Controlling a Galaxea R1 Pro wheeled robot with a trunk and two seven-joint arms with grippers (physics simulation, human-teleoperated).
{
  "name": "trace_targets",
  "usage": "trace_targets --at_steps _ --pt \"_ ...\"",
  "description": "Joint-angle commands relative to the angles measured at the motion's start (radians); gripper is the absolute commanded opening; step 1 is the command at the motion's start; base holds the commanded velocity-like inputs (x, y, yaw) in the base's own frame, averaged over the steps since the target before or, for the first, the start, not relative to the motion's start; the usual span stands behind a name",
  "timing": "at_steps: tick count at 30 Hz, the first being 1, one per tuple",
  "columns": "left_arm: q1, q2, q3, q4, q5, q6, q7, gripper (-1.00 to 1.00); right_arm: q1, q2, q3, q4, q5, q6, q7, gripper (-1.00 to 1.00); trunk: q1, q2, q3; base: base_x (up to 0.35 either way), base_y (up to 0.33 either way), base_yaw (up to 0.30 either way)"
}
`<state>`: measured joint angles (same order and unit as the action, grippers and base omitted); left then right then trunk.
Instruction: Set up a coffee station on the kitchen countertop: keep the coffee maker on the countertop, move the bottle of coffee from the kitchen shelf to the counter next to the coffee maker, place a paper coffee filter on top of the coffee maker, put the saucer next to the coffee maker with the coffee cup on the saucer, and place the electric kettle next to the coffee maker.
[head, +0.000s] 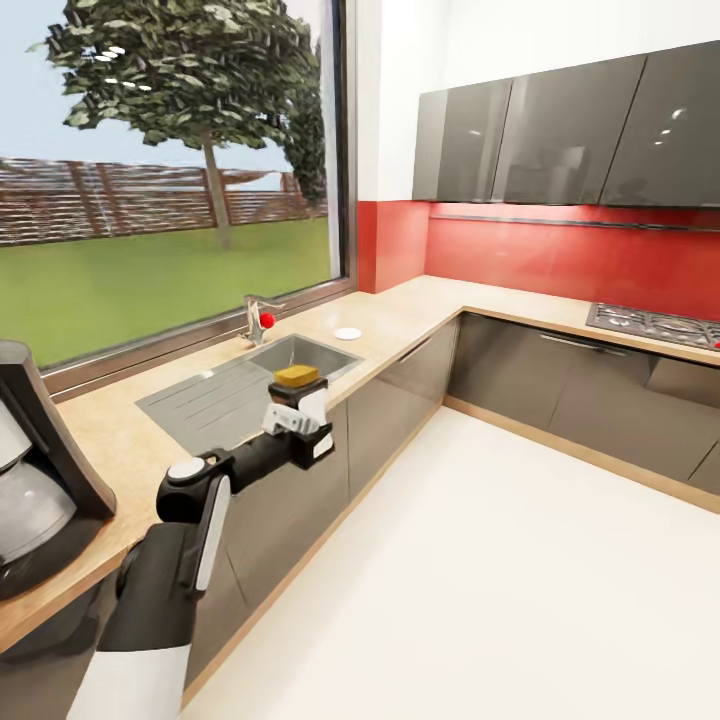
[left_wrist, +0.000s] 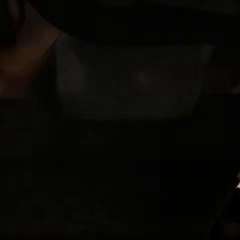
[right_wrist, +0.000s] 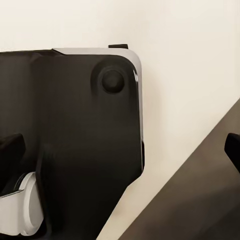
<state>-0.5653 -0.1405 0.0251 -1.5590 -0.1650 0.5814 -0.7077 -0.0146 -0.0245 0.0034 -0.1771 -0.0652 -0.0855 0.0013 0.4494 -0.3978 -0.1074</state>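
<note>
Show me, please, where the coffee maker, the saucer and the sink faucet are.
coffee maker (head: 35, 480): head view, on its glass carafe at the picture's left edge.
saucer (head: 347, 333): head view, centre of the small white disc on the countertop.
sink faucet (head: 255, 318): head view, on its metal neck behind the basin.

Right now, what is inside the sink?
In the head view, a yellow sponge is held up above the near edge of the sink basin, and bare grey metal shows behind it. The left arm's pincer covers the near corner, so anything there is hidden.

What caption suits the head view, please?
Left arm over the counter by the sink; coffee maker at left.
</note>
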Motion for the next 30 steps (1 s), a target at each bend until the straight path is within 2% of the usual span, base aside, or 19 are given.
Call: trace_targets --at_steps 1,3,5,9,11,13,20,24,30 --pt "-0.003 -0.001 0.003 -0.001 -0.009 0.006 -0.01 -1.0 -0.001 0.0 0.001 0.001 -0.007 -0.004 0.0 1.0 0.001 -0.002 -0.002 0.0 0.0 0.0" --pt "-0.008 0.0 0.006 -0.001 -0.012 0.012 -0.009 -1.0 -0.001 0.0 0.0 0.001 -0.007 -0.004 0.0 1.0 0.001 -0.002 -0.002 0.0 0.0 0.0" --pt "-0.012 0.013 0.017 -0.001 -0.016 0.015 -0.009 -1.0 -0.001 -0.001 -0.002 0.001 -0.008 -0.004 0.0 1.0 0.001 -0.002 -0.002 0.0 0.0 0.0" --pt "-0.014 0.083 0.06 -0.001 -0.019 0.017 -0.007 -1.0 -0.001 -0.001 -0.007 0.0 -0.01 -0.003 -0.002 1.0 0.001 -0.002 -0.002 0.0 0.0 0.0" --pt "-0.01 0.099 0.095 -0.001 -0.019 0.012 0.013 -1.0 -0.001 0.0 -0.009 0.0 -0.011 -0.002 -0.003 1.0 0.001 -0.002 -0.002 0.0 0.0 0.009" --pt "-0.005 0.104 0.114 -0.001 -0.018 0.008 0.033 -1.0 -0.001 0.0 -0.009 -0.001 -0.012 -0.002 -0.003 1.0 0.001 -0.002 -0.002 0.0 0.0 0.116" --pt "-0.012 0.105 0.118 -0.003 -0.019 0.006 0.06 -1.0 -0.001 0.0 -0.01 -0.001 -0.012 -0.002 -0.004 1.0 0.001 -0.002 -0.002 0.017 0.0 0.239" --pt "-0.013 0.101 0.115 -0.003 -0.019 0.006 0.129 -1.0 -0.001 0.0 -0.01 -0.001 -0.013 -0.002 -0.004 1.0 0.001 -0.002 -0.002 0.238 -0.003 0.08" --pt "-0.013 0.099 0.114 -0.003 -0.019 0.006 0.149 -1.0 -0.001 0.0 -0.01 -0.001 -0.012 -0.002 -0.004 1.0 0.001 -0.002 -0.002 0.32 -0.072 0.008"
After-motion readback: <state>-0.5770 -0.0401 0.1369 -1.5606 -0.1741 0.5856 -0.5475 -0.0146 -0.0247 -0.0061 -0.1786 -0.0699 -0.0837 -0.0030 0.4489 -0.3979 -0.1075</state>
